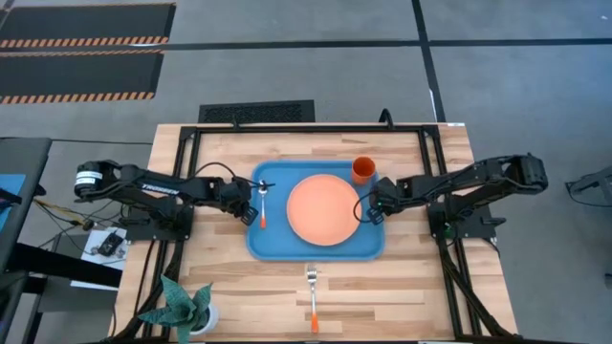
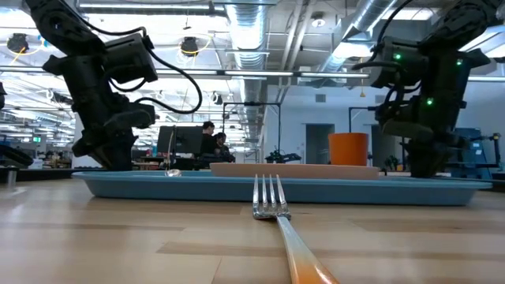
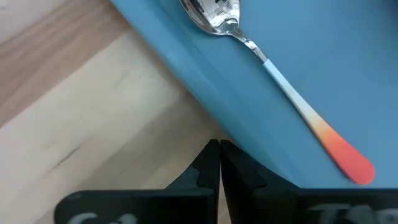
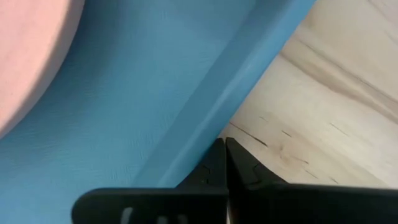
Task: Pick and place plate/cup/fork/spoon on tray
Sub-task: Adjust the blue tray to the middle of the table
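**Fork alone off the tray, lying lengthwise below its lower edge**

Status from the high view: plate [image 1: 326, 209] sits mid-tray; cup [image 1: 362, 171] stands at the tray's upper right corner, just beside the plate's rim; spoon [image 1: 263, 204] lies in the tray's left part, bowl up-frame, handle down-frame. The tray [image 1: 287, 249] holds three of the four items. My judgement: only the fork is left to place.

Fork [image 1: 312, 296] rests on the bare table [image 1: 421, 287], below the tray's lower edge, roughly under the frame's centre. Long axis runs top to bottom of the frame: tines point toward the tray and stop just short of it, orange handle trails toward the lower edge of the table. The low view confirms tines near the tray wall, not touching it.

Left gripper [image 1: 245, 207] hangs at the tray's left edge, next to the spoon; its wrist view shows the fingers pressed together, nothing between them. Right gripper [image 1: 369, 207] hangs at the tray's right edge, close to the plate; fingers likewise closed and empty.

Key relation: the fork lies down-frame of both grippers, almost midway between them. Neither arm is clearly nearer. Either would need to open and straddle the handle across its axis.
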Available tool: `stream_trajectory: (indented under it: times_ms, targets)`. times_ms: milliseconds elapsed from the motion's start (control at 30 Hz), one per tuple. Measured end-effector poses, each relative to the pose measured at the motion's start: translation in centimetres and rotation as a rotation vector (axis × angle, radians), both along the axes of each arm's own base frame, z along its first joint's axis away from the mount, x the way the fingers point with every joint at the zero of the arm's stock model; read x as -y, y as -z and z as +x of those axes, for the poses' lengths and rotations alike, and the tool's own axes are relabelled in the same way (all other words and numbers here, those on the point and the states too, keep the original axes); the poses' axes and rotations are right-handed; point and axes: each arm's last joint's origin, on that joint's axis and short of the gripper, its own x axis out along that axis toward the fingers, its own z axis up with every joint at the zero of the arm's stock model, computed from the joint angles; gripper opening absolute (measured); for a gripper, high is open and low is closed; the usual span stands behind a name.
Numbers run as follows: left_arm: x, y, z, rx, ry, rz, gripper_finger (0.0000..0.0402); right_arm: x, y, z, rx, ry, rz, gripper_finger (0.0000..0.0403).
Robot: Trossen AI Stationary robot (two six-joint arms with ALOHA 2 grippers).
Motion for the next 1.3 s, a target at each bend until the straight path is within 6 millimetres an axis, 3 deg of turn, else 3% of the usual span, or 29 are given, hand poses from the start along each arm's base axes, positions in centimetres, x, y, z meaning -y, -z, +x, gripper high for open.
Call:
stream_trajectory:
  times_ms: [1300]
  targets:
    - [1.2,0.1,-0.1,-0.025,0.017,-0.011,0.0000,-0.8,0.1,-0.1,-0.025,-0.085,0.017,0.0012]
